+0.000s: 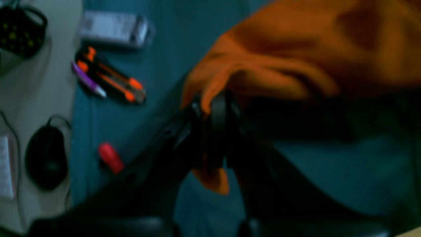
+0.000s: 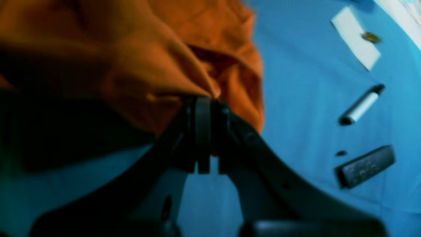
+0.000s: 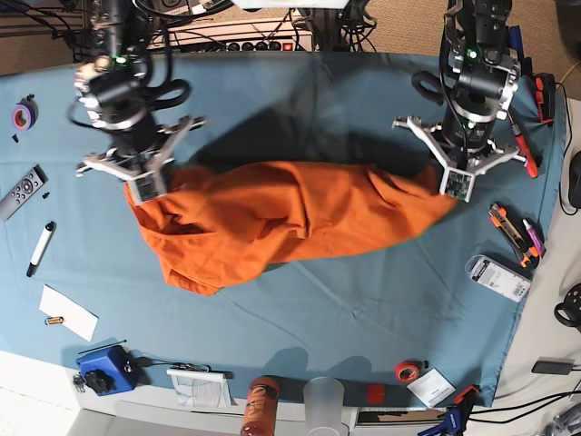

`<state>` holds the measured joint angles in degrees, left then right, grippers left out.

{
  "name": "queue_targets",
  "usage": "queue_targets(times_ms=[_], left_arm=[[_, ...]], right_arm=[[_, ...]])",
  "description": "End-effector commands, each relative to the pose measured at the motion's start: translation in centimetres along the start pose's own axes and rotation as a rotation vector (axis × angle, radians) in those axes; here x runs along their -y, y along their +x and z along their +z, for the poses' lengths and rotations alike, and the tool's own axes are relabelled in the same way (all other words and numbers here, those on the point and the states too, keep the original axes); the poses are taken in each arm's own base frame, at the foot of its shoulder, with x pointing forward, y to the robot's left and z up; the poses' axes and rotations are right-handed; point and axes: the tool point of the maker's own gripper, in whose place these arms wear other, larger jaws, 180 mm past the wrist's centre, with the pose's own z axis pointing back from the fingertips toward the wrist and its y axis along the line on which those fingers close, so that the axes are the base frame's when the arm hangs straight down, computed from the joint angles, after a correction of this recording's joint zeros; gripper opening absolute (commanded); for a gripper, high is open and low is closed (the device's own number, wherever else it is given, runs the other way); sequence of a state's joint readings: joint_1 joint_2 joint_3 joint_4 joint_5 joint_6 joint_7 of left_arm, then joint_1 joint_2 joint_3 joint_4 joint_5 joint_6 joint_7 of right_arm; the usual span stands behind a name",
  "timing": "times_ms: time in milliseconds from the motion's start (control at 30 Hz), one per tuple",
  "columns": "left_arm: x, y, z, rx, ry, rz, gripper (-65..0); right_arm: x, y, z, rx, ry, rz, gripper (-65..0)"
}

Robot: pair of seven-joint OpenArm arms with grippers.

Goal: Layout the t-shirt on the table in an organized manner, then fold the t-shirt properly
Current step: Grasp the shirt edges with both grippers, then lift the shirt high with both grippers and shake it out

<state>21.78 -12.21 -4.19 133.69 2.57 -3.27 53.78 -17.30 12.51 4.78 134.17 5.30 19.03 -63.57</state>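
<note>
You had both claws pinched shut on the t-shirt [image 3: 272, 222]: right gripper [image 3: 145, 189] at frame left, left gripper [image 3: 457, 186] at frame right, stretching it mid-frame above the table [image 3: 318, 300], likely to spread it flat.

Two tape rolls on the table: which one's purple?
The purple tape roll at the table's far corner, beyond the remote. The other tape roll, near the front edge, is orange-red.
</note>
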Motion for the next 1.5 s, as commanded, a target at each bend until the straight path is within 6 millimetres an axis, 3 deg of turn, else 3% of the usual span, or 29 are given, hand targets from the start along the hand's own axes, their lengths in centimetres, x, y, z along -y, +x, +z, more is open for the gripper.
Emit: queue_targets(times_ms=[0,100,267,500,667,800,933,1033,1167,1367,1467], left_arm=[[-0.6,0.4,0.5,0.02,0.032,-0.015,-65.0],[-1.4,-1.3,1.0,-0.032,0.087,-0.033,-65.0],[-2.4,-1.5,1.2,-0.03,0.144,-0.05,-65.0],[-2.3,0.2,1.2,0.055,0.144,-0.055,-65.0],[-2.2,1.7,1.3,0.139,0.14,-0.061,-65.0],[-2.4,3.0,1.3,0.192,0.146,-0.063,-65.0],[-2.5,5.7,0.7,0.284,0.131,-0.031,-65.0],[-3.3,6.6,-1.5,0.29,0.153,-0.032,-65.0],[-5.1,10.3,-3.3,0.361,0.195,-0.03,-65.0],[-8.8,17.9,-3.0,0.523,0.284,-0.058,-65.0],[-10.4,19.1,-2.8,0.504,0.325,-0.058,-65.0]], right_arm=[[1.3,0.8,0.4,0.039,-0.036,-0.006,-65.0],[4.1,0.8,0.9,0.053,-0.093,-0.039,-65.0],[8.6,1.7,2.4,0.122,-0.18,-0.085,-65.0],[15.3,3.1,5.2,0.183,-0.378,-0.05,-65.0],[17.8,4.9,6.7,0.236,-0.449,0.008,-65.0],[19.8,4.8,5.2,0.242,-0.444,-0.054,-65.0],[21.3,5.6,3.4,0.282,-0.394,-0.119,-65.0],[22.4,7.1,2.7,0.34,-0.365,-0.168,-65.0],[24.5,10.3,2.6,0.455,-0.352,-0.23,-65.0],[27.8,17.4,4.0,0.648,-0.352,-0.268,-65.0],[28.8,20.3,3.9,0.69,-0.326,-0.289,-65.0]])
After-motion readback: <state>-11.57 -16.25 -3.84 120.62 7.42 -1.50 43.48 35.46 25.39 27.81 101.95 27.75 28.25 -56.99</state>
